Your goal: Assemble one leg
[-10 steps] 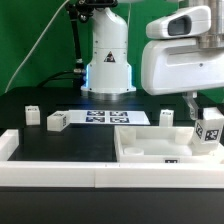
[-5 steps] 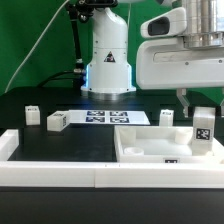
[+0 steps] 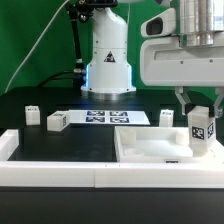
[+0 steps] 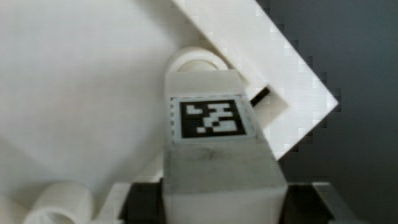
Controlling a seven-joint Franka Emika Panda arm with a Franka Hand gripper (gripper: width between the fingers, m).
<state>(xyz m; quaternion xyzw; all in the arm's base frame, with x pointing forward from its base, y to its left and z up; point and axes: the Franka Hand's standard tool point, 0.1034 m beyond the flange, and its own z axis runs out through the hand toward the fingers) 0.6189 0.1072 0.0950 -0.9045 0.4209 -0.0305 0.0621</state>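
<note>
White stubby leg (image 3: 203, 131), apparently pinched by tool (image 3: 200, 113), in rimmed tray (image 3: 135, 152).

The stubby white plastic leg (image 3: 202, 130) (image 4: 217, 125), black-and-white tag on its side, stands upright in the white tray (image 3: 140, 158)'s corner.

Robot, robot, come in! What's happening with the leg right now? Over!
Gripper jaws shut on the leg. Leg upright, in a corner of the tray-shaped piece, exterior view's right. Nothing seen in the way.
</note>
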